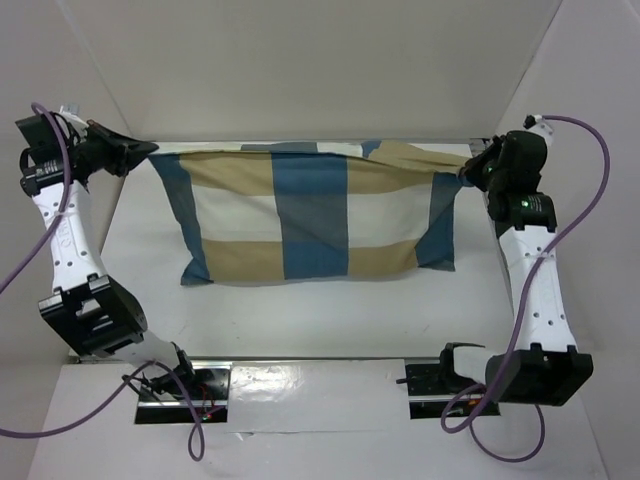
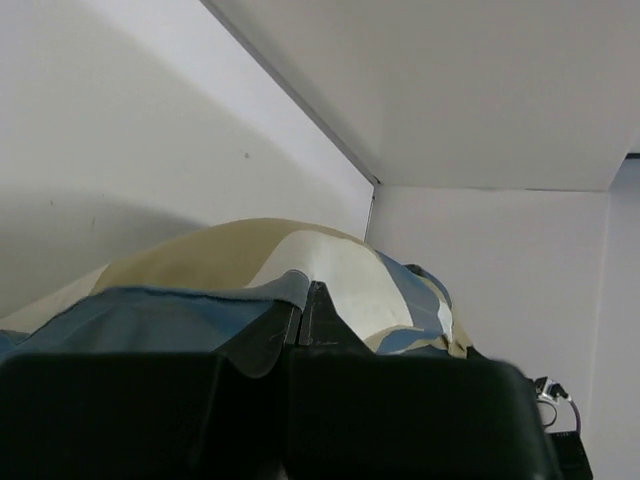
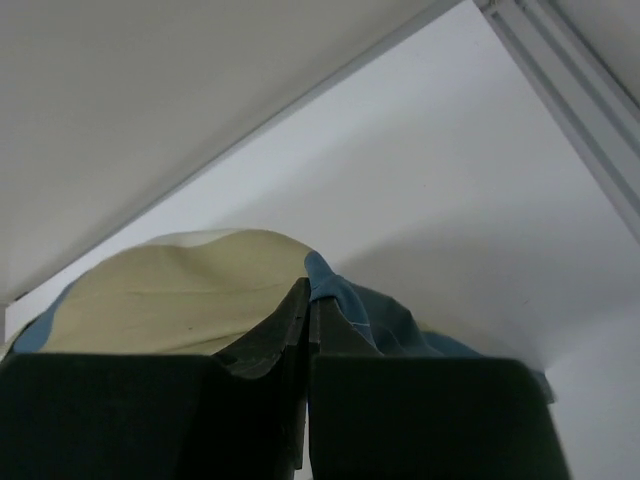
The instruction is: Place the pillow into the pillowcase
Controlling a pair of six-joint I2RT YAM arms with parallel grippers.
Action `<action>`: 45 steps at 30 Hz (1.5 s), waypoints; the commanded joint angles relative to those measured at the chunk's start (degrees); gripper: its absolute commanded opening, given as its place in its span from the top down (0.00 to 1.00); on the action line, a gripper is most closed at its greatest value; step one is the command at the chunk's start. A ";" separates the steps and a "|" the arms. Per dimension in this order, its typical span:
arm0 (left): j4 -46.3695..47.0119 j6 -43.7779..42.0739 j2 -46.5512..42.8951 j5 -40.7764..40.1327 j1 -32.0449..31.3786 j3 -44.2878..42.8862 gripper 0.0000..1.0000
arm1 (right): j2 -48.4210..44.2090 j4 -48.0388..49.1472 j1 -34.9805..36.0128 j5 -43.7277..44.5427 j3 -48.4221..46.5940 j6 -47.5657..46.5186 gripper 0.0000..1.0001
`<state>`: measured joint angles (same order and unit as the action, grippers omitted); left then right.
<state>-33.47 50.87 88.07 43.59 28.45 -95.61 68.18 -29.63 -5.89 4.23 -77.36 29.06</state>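
The checked blue, tan and cream pillowcase [image 1: 310, 215] hangs stretched between my two grippers above the white table. The plain cream pillow is hidden, no part of it shows. My left gripper [image 1: 148, 152] is shut on the pillowcase's upper left corner; in the left wrist view the fabric [image 2: 250, 270] is pinched between the closed fingers [image 2: 302, 300]. My right gripper [image 1: 466, 170] is shut on the upper right corner; in the right wrist view the cloth [image 3: 190, 290] sits at the closed fingertips [image 3: 308, 295].
White walls close in the table at the back and both sides [image 1: 300, 70]. A metal rail [image 1: 300, 372] runs along the near edge between the arm bases. Purple cables [image 1: 590, 170] loop off both arms.
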 commanded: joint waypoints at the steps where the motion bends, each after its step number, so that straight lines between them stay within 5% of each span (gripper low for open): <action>1: 4.72 -1.92 -4.39 -1.14 3.71 -3.97 1.00 | -6.56 6.69 -0.97 4.12 -2.00 -0.76 1.00; 13: 7.82 5.73 -19.52 10.36 19.00 -2.02 1.00 | -22.47 1.24 -0.97 10.88 -4.80 -0.23 1.00; 17: 4.57 2.32 -18.99 6.80 19.01 -5.37 1.00 | -22.48 -0.08 -0.97 11.50 -6.57 -0.93 1.00; 22: -1.86 -4.81 -16.09 -5.54 11.47 -9.50 1.00 | -16.95 3.17 -0.97 11.42 -5.09 -1.55 1.00; 28: -1.34 -9.73 -1.09 -22.66 -4.17 -12.04 1.00 | -5.01 17.48 -0.97 5.79 0.37 -0.76 1.00; 29: -1.33 -10.35 1.90 -25.46 -7.50 -13.10 1.00 | 0.58 19.59 -0.97 4.57 0.37 -0.24 0.95; 30: -1.85 -11.40 7.84 -26.10 -8.83 -14.24 0.88 | 3.77 19.61 -0.44 3.52 -0.67 -0.93 0.70; 31: -3.95 -11.41 10.69 -26.10 -9.63 -17.38 0.68 | 7.28 17.17 -0.44 0.89 -2.95 -0.93 0.37; 32: -5.97 -12.19 13.33 -25.49 -10.77 -19.42 0.27 | 13.58 13.58 -0.44 0.87 -9.58 -0.93 0.19; 33: -7.99 -12.20 15.53 -24.88 -10.78 -21.26 0.20 | 15.30 8.24 0.95 0.87 -11.82 -0.93 0.05; 37: -9.51 -14.30 15.65 -26.71 -14.03 -19.63 0.13 | 12.34 11.25 3.43 2.98 -6.77 -1.29 0.00; 45: -6.88 -18.43 2.21 -27.51 -21.84 1.72 0.16 | 8.99 4.24 9.83 10.87 3.35 -0.76 0.00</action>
<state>-42.11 35.99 96.14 16.58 9.32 -98.10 78.43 -21.85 1.08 8.93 -76.01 28.62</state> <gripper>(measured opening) 0.843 0.999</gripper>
